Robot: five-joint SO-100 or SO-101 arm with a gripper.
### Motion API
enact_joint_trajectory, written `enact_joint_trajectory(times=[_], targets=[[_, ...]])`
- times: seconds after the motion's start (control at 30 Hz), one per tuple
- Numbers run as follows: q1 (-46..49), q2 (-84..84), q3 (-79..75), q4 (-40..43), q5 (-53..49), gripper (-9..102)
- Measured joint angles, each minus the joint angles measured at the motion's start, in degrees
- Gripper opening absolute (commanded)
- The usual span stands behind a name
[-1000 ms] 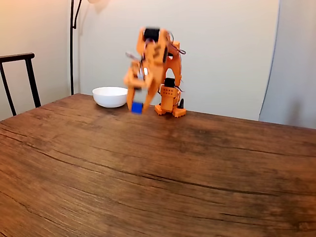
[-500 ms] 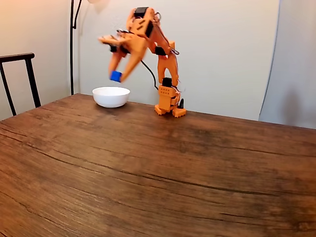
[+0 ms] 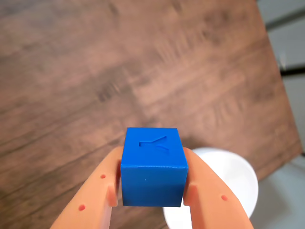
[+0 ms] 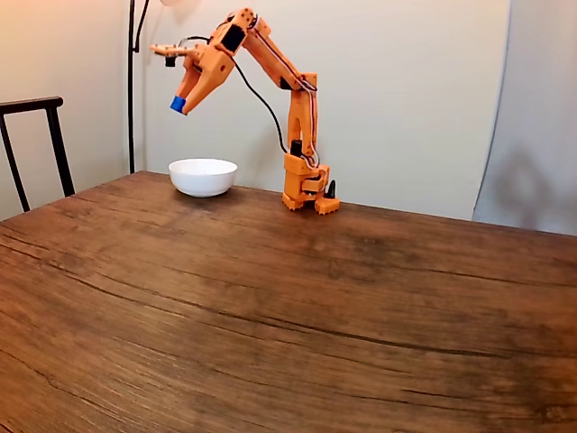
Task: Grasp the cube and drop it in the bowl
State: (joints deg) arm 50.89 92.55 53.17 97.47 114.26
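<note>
High above the far left part of the wooden tabletop (image 4: 288,298), the blue cube (image 4: 178,105) sits clamped between the two orange fingers (image 3: 97,195) of the gripper (image 4: 180,102), raised well clear of the wood. In the wrist view the cube (image 3: 153,167) shows a shallow embossed mark on its upper face, and the fingers press flat against its left and right sides.

Below the cube in the fixed view stands the white bowl (image 4: 203,177), near the tabletop's far edge, with open air between its rim and the gripper. From the wrist view the bowl (image 3: 238,176) lies to the lower right of the cube, partly behind the right finger, close to the table's edge.

Just right of the bowl, the arm's orange base (image 4: 308,191) is set at the far edge, and the arm (image 4: 279,63) reaches up and leftward from it. All of the near and right tabletop is dark, grained wood with long cracks.

Behind the table is a pale wall (image 4: 406,90); a black chair back (image 4: 36,144) stands past the left edge, and a thin black lamp pole (image 4: 132,86) rises left of the bowl.
</note>
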Motion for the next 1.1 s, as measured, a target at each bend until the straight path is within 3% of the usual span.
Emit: enact_joint_trajectory(times=[0.57,1.1], targets=[[27.95,16.88,38.06,-1.49,5.98,7],[36.39,17.40,55.11,-19.16,12.83,8]])
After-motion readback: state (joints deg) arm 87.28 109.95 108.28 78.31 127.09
